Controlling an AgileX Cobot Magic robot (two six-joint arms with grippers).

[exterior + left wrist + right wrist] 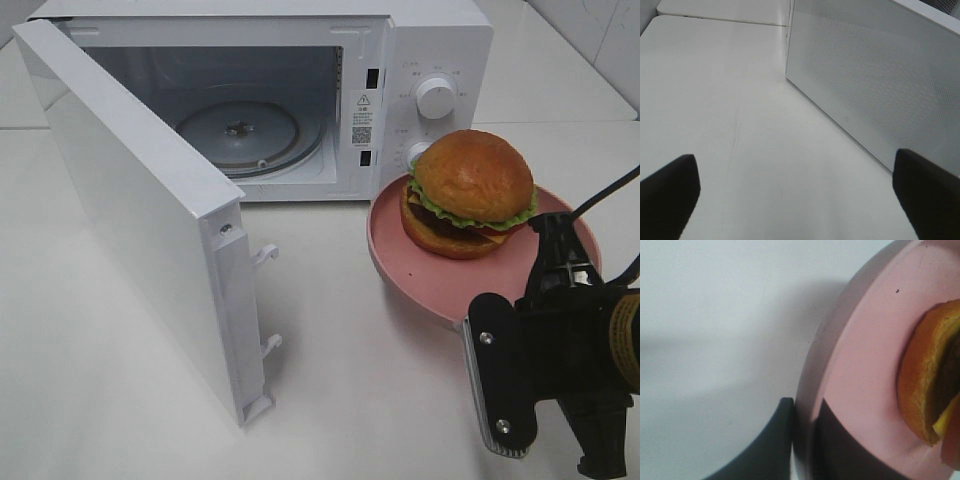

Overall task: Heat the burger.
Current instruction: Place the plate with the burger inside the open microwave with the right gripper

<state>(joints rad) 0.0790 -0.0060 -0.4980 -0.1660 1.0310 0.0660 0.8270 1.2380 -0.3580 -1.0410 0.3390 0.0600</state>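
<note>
Found right gripper (804,412) clamped on rim of pink plate (860,365). Noted burger (472,195) seated on that plate, just beyond the fingers (772,445). Farther off, saw microwave (440,55), door (140,200) open, glass turntable (240,132) inside. Recorded left gripper (795,195) spread wide.

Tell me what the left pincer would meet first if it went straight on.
Probably the open microwave door, near its edge. The way over the table before the left pincer looks free; depth is unclear, so it may just miss the door.
</note>
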